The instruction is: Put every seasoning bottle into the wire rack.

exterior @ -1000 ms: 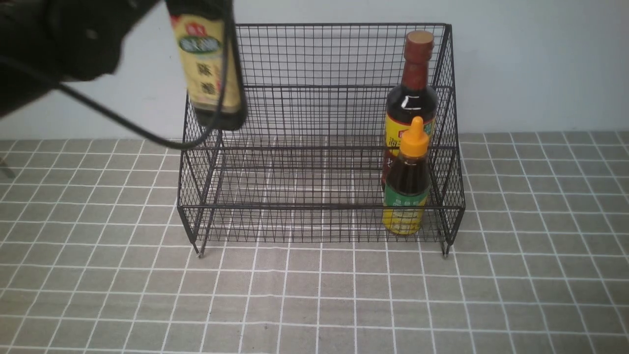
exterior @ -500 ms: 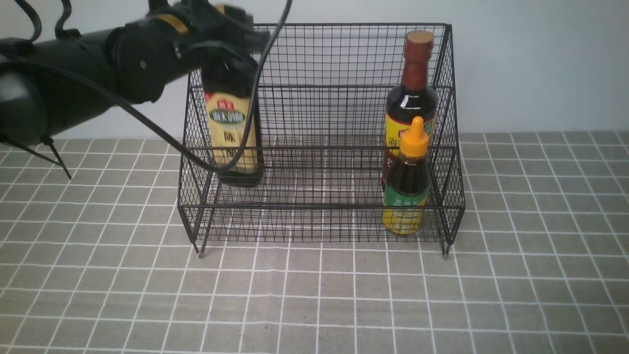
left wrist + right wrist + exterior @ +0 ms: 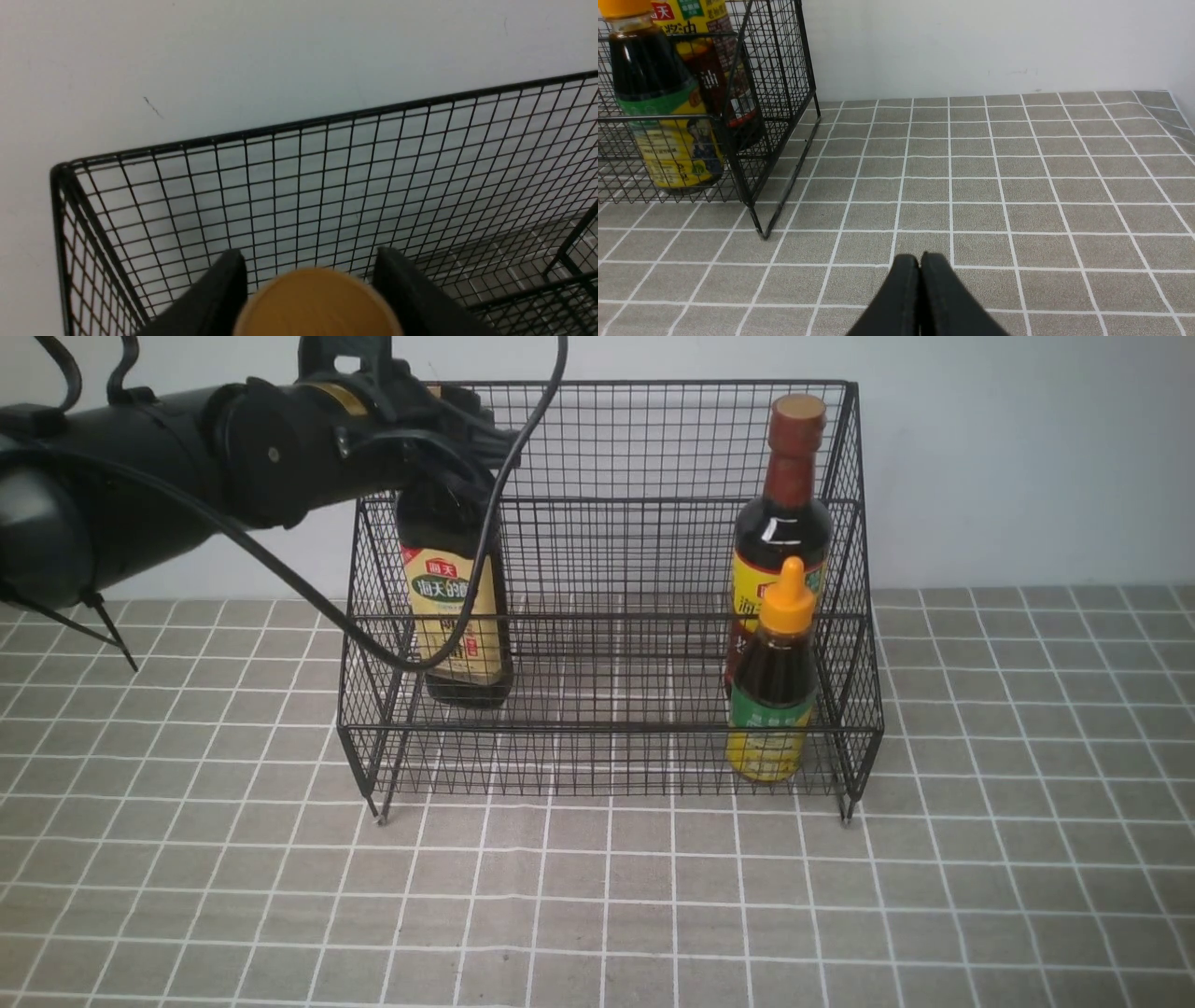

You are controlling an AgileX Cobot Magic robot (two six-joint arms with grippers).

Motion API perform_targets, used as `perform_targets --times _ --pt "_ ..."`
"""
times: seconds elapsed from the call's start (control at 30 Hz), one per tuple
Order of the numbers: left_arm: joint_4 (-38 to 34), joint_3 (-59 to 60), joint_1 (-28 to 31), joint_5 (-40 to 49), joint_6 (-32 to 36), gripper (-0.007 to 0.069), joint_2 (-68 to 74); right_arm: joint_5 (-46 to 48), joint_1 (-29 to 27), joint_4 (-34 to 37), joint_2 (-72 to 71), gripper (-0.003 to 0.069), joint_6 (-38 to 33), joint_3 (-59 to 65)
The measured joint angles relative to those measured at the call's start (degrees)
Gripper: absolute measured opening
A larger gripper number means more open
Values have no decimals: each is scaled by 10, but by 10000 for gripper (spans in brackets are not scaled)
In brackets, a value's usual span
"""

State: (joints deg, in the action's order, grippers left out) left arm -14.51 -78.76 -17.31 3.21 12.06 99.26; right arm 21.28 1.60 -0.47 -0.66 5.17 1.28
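meanwhile we are at the last placement: our left gripper [image 3: 448, 453] is up at the neck of the gold-capped bottle [image 3: 455, 607], which stands at the left end of the wire rack [image 3: 607, 616], seemingly on the upper back tier, though through the mesh we cannot be sure its base is fully down. from the left wrist, the gold cap [image 3: 315, 303] sits between the two dark fingers [image 3: 219, 289], which flank it closely; whether they are pinching it or have begun to part we cannot tell, since narrow gaps seem to show on each side but the view is soft. our right gripper [image 3: 920, 280] hovers over the checked tablecloth [image 3: 597, 896], well apart from the rack's right foot, its jaws pressed together on nothing. the brown-red necked bottle [image 3: 782, 541] stands at the right end of the back tier, and the small orange-nozzle bottle [image 3: 775, 691] stands just in front of it on the lower tier. all three bottles have their long axes near vertical with caps pointing up; the gold-capped one looks a touch tilted, its top leaning toward the left arm. we judge the next move to be a clean release: spread the fingers clear of the cap, then lift straight up and back over the rack's rim without dragging the neck, since a tall, narrow bottle on wire mesh could tip if nudged.
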Motion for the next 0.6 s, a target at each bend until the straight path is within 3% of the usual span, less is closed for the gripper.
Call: perform_targets --times 0.47,0.6 --pt "2 -2 0 17 0 374 -80 0 0 0 0 -13 0 0" --pt "4 -2 0 99 3 300 -150 0 0 0 0 -13 0 0"
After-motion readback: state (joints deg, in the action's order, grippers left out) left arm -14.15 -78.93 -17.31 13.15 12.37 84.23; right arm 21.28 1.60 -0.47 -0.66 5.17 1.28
